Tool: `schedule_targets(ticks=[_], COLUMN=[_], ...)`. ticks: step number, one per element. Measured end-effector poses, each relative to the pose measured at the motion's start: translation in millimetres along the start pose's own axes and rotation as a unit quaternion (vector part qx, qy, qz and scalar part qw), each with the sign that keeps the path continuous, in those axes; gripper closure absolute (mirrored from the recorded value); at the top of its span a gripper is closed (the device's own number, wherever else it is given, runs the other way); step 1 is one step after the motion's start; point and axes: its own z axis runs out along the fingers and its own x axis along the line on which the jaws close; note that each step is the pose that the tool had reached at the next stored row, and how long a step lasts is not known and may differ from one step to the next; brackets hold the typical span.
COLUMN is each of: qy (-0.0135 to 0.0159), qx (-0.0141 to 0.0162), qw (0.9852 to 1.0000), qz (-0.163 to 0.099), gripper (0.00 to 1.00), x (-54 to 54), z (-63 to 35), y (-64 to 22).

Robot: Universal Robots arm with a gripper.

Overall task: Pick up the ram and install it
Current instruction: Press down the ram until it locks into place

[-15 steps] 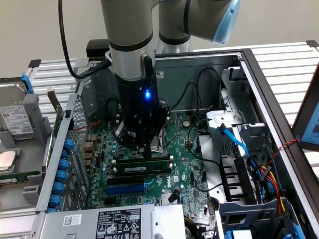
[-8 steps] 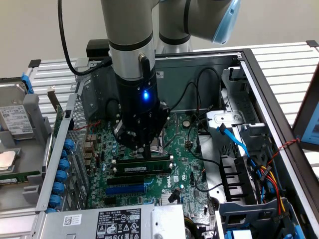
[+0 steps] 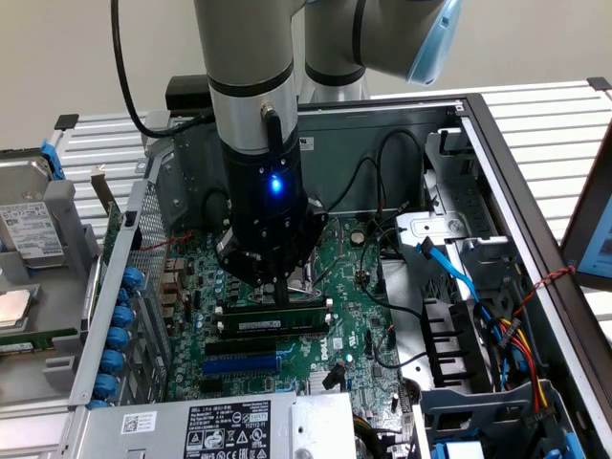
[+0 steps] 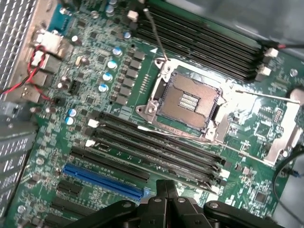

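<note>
Gripper (image 3: 283,287) hovered over ram (image 3: 273,326) (finger state: can't tell); misalignment risked jamming against the slot (image 3: 260,346).

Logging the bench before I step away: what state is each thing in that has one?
Computer case: side open, motherboard exposed.
Ram stick: lying along a black slot, under the end effector; whether it is clicked in cannot be told.
Processor socket: empty, contacts bare.
Blue slot: empty.
Light on the arm's wrist: lit blue.
</note>
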Motion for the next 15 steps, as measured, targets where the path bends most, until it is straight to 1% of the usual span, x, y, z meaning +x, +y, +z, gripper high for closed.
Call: schedule_targets(ticks=[3,7,11,15], qy=[0.0008,0.0019,0.0031,0.0041], qx=[0.0009,0.0022,0.0035,0.0048], qw=[0.9998,0.9989,0.9971,0.9947], qz=[0.02,0.048,0.075,0.103], gripper=[0.9,0.9,0.9,0.9], x=[0.0,0.0,0.0,0.0], z=[-0.1,-0.3,-0.5,-0.6], y=[0.0,0.0,0.0,0.0])
